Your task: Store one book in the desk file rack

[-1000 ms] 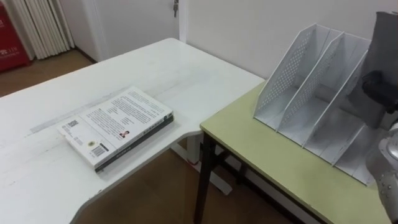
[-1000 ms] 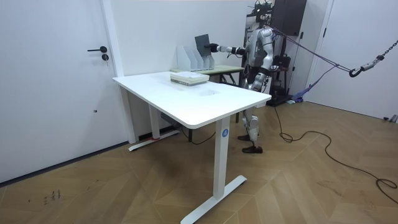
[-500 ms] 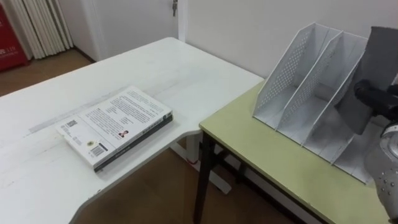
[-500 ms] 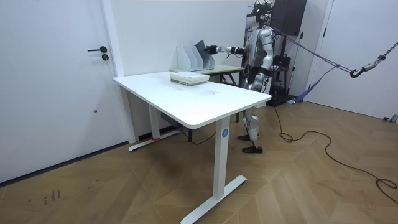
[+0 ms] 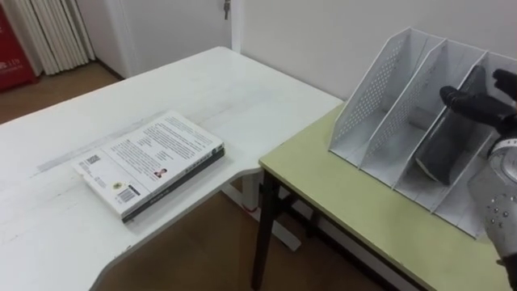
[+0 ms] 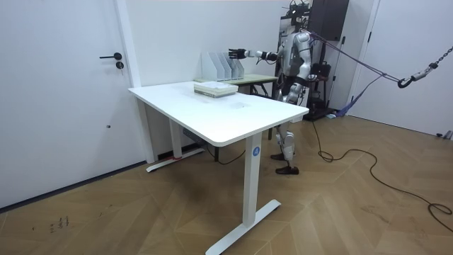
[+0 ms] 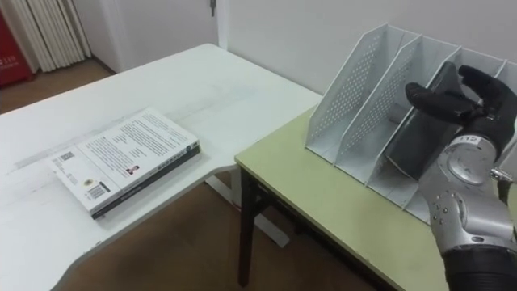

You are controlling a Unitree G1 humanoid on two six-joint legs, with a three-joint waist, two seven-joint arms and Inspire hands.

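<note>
right hand [image 7: 452, 97] fingers spread, loose, over top edge of dark book [image 7: 412, 141] | dark book tilted in a file rack [image 7: 347, 89] slot, which slot unclear | rack on green table [image 7: 323, 198] | white book [image 7: 121, 158] flat on white desk [image 7: 202, 73]

Two surfaces meet at a corner: wide surface [image 5: 210, 89] to the left, small surface [image 5: 347, 210] to the right and nearer the wall [image 5: 323, 32].

Flat book [image 5: 153, 166] lies on the wide surface, near its front edge, well apart from the rack.

File rack [image 5: 367, 97] stands on the small surface, at the back, by the wall.

Leaning book [image 5: 444, 149] sits tilted in an inner compartment; cannot tell which.

Right hand [image 7: 452, 97] is at the leaning book's top edge, above the rack.
</note>
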